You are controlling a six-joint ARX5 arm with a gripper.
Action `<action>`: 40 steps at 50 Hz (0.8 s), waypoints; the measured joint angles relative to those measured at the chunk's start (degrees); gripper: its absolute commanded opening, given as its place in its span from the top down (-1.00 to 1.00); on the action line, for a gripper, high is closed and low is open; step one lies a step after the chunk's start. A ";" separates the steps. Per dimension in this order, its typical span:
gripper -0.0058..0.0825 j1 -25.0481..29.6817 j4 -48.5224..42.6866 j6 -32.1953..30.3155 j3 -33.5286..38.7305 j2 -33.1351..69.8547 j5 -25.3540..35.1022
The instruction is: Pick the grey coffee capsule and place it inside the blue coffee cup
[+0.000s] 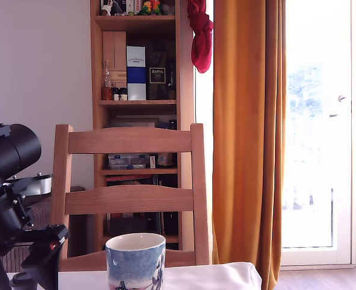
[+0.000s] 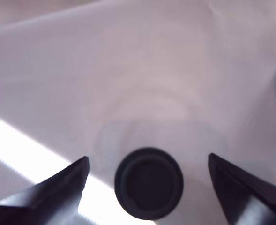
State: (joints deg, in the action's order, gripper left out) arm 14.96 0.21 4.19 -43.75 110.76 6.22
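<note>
While the two dark fingers (image 2: 58,192) stand spread wide apart, the gripper (image 2: 148,185) hangs over the small dark grey, near-black round coffee capsule (image 2: 148,183), which lies between the tips on the white cloth-covered desk (image 2: 138,70), touching neither one. A bright strip of sunlight crosses the cloth beside it. In the exterior view, the mottled blue-and-white ceramic cup (image 1: 135,261) with a cream rim stands at the desk's near edge, just beside the black arm (image 1: 11,199). A wooden chair (image 1: 129,193) stands behind the desk.

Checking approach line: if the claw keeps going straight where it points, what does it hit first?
Likely the grey coffee capsule, centred between the open claw fingers, on the white cloth. Depth is unclear.
</note>
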 measured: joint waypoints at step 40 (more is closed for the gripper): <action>0.39 0.00 -0.98 -1.73 -0.50 0.00 0.52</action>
State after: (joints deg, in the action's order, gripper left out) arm 14.96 -0.78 2.46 -44.25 110.76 6.74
